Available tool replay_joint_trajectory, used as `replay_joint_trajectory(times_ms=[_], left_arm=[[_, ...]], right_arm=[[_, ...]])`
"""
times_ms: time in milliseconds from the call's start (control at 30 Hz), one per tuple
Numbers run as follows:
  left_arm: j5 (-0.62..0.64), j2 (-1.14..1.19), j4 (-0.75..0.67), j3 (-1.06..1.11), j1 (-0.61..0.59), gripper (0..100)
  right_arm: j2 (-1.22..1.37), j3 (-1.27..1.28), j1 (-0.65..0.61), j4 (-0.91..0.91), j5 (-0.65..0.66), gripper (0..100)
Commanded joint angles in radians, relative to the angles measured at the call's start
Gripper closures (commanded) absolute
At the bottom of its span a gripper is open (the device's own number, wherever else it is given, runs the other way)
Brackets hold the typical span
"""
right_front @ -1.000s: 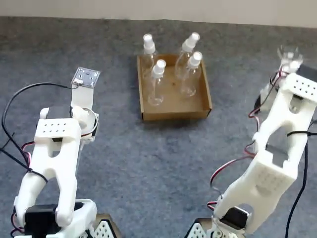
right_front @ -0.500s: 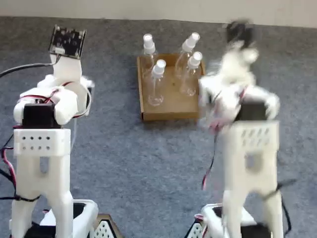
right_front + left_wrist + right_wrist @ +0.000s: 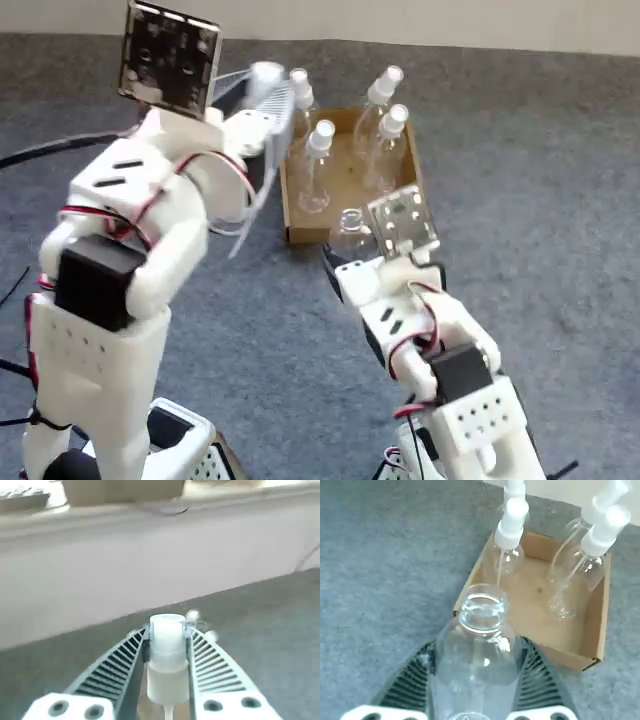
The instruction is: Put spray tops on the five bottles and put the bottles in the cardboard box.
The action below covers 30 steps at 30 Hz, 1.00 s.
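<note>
The left gripper (image 3: 167,635) has its ribbed fingers (image 3: 212,667) closed on a white spray top (image 3: 167,662), pinching it at both sides with the thin dip tube hanging below; in the high view this gripper (image 3: 262,88) hangs in the air towards the far edge of the counter (image 3: 520,120), just beside the far left corner of the cardboard box (image 3: 418,190); behind it the left wrist view shows a pale wall (image 3: 150,565) along the counter's far edge.

The right gripper (image 3: 476,649) has its fingers (image 3: 540,680) clamped on a clear open bottle (image 3: 479,630), held upright with its neck bare; in the high view the bottle (image 3: 350,228) stands just at the near wall of the box, and whether its base touches the counter I cannot tell; the right gripper (image 3: 345,262) sits on the near side of it.

The box (image 3: 570,657) lies towards the middle of the far edge of the counter; inside it are four capped bottles (image 3: 318,165), two by the left wall and two by the right, each with a white spray top, the right pair leaning.
</note>
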Motion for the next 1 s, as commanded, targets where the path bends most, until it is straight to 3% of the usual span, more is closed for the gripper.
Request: replay_joint_trajectory(times_ms=[0, 167, 333, 533, 733, 967], left_arm=[[0.009, -0.015, -0.114, -0.038, 0.111, 98], [0.005, -0.015, -0.216, -0.038, 0.177, 98], [0.008, -0.012, -0.247, -0.015, 0.213, 98], [0.008, -0.013, -0.391, 0.104, 0.291, 98], [0.008, -0.013, -0.580, 0.275, 0.292, 98], [0.009, -0.012, -0.664, 0.352, 0.291, 98]], right_arm=[[-0.142, 0.084, -0.010, -0.045, -0.002, 99.5], [-0.300, 0.271, -0.012, -0.223, -0.011, 99.5], [-0.417, 0.426, -0.012, -0.266, -0.011, 99.5], [-0.475, 0.433, -0.013, -0.266, -0.011, 99.5], [-0.516, 0.437, -0.013, -0.266, -0.011, 99.5], [-0.524, 0.437, -0.013, -0.262, -0.011, 99.5]])
